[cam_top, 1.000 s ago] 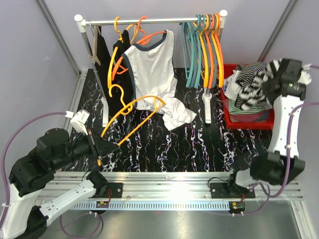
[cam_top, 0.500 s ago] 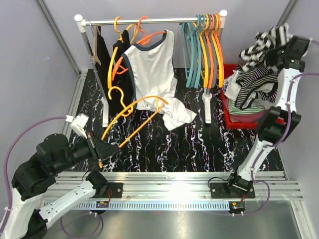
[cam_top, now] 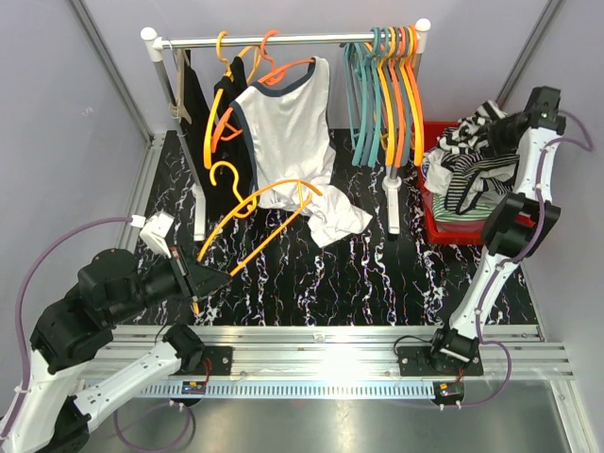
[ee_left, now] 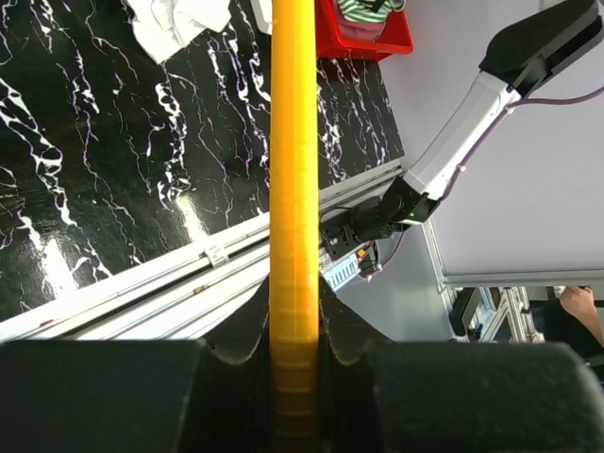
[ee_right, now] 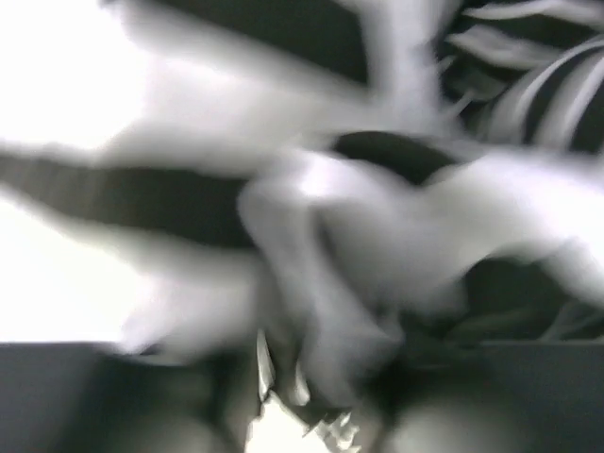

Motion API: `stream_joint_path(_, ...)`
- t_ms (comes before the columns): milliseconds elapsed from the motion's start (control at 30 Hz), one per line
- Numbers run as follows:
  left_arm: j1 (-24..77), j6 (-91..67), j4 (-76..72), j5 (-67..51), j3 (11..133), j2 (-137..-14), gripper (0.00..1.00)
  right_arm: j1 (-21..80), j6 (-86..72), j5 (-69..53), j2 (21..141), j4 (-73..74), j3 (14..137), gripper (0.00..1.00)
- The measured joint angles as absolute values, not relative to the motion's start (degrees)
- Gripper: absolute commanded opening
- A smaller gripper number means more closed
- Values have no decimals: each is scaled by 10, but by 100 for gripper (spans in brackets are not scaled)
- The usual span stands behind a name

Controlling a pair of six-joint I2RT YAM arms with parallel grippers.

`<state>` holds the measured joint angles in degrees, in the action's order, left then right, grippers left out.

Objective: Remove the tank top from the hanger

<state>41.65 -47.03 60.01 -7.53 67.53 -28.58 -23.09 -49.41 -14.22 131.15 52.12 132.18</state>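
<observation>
My left gripper (cam_top: 193, 283) (ee_left: 294, 311) is shut on the bottom bar of a bare orange hanger (cam_top: 260, 212) (ee_left: 293, 142). The hanger slants up from the gripper over the table's left half. At the far right, my right gripper (cam_top: 522, 121) hangs over the red bin (cam_top: 472, 233), against a black-and-white striped tank top (cam_top: 477, 142). That top drapes onto the pile of clothes in the bin. The right wrist view is a blur filled with striped cloth (ee_right: 359, 226), so the jaws cannot be made out.
A clothes rack (cam_top: 283, 40) spans the back, with its post (cam_top: 393, 203) beside the bin. On it hang a white navy-trimmed top (cam_top: 293, 123), black garments (cam_top: 193, 104) and several empty hangers (cam_top: 392, 85). A crumpled white cloth (cam_top: 335, 219) lies on the black marbled table.
The right arm swung the striped top up high, then brought it back down onto the bin's pile. The left gripper and its hanger drifted slightly right.
</observation>
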Motion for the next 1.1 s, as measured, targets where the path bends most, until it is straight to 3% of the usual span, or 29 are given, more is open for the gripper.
stream_joint_path(33, 416, -468, 600, -75, 677, -291, 0, -231, -486, -141, 1312, 544, 1359, 66)
stream_joint_path(67, 416, -466, 600, -75, 680, -295, 0, -231, -479, -141, 1314, 562, 1393, 99)
stream_joint_path(200, 416, -452, 603, -76, 699, -313, 0, -234, -456, -131, 1288, 582, 1497, 100)
stream_joint_path(433, 416, -432, 612, -86, 718, -312, 0, -256, -429, -118, 1131, 599, 1455, 100)
stream_joint_path(700, 416, -424, 627, -139, 718, -271, 0, -230, -408, -255, 828, 557, 1175, 100)
stream_joint_path(867, 417, -432, 636, -211, 719, -248, 0, -60, -384, -421, 632, 462, 1010, 100)
stream_joint_path(1100, 418, -497, 607, -344, 676, -171, 0, 13, -312, -573, 436, 468, 881, 100)
